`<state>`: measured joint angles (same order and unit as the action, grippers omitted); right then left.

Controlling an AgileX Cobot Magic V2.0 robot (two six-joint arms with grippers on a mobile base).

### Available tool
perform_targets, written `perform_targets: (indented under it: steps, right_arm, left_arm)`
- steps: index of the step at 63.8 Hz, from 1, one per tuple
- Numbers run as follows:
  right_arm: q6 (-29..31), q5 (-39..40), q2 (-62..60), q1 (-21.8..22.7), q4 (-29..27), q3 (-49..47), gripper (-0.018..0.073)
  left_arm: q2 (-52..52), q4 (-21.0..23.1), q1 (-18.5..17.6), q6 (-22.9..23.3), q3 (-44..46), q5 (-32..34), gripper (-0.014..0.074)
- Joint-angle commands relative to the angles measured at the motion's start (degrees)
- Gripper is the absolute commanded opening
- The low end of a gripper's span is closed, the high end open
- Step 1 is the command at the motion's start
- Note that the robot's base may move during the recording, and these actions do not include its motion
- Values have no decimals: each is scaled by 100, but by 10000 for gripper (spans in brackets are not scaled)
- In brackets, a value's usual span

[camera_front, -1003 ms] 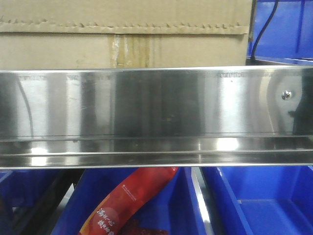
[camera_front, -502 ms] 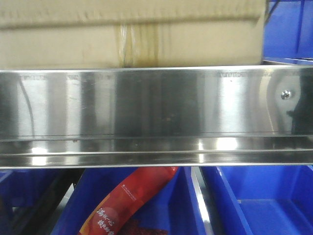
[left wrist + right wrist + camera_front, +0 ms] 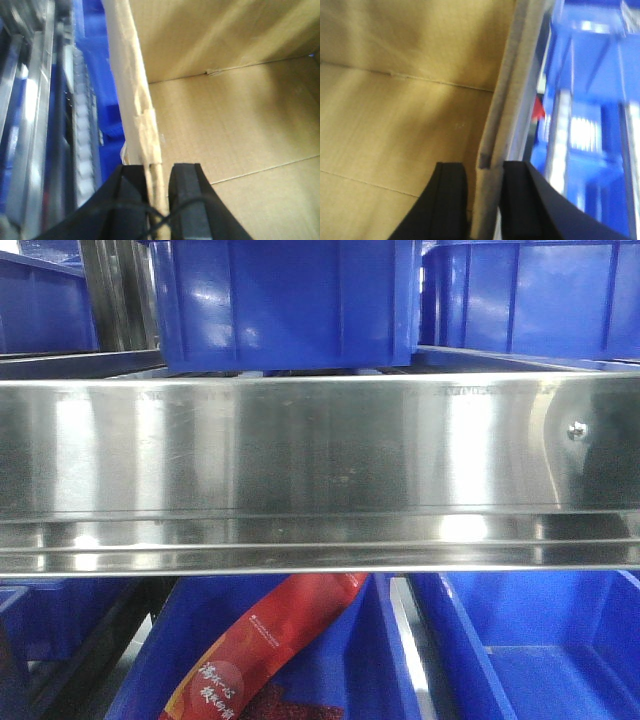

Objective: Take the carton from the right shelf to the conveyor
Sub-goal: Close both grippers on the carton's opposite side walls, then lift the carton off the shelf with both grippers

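The left gripper [image 3: 157,172] is clamped on an upright side wall of the large plain brown corrugated cardboard carton [image 3: 240,125], one black finger inside and one outside. The right gripper [image 3: 485,170] pinches the opposite wall the same way. In the front view, blue plastic bins [image 3: 285,300] sit behind the shiny stainless-steel shelf rail [image 3: 320,460].

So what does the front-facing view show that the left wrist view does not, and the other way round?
Only the front-facing view shows the red packet lying in a blue bin, and the screw on the shelf rail. Only the left wrist view shows the carton, its wall pinched in the left claw. Both show blue bins and shiny rack metal.
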<state>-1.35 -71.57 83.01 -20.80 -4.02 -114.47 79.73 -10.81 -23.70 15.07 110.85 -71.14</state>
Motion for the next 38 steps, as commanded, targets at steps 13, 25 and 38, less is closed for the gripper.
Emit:
perform_targets:
  steps: [13,25,38]
  right_arm:
    - [77,160,-968,2,55,1261,-67]
    - [77,160,-1057,2,51,1733,-67]
    - [77,160,-1057,2,-49,1744,-67]
  left_arm:
    - [-387,12,-463,206,-615,118,-16]
    - [-387,-45,-464,206,-615,118,-16]
    - [-387,-45,-464,206,-615,118,-16]
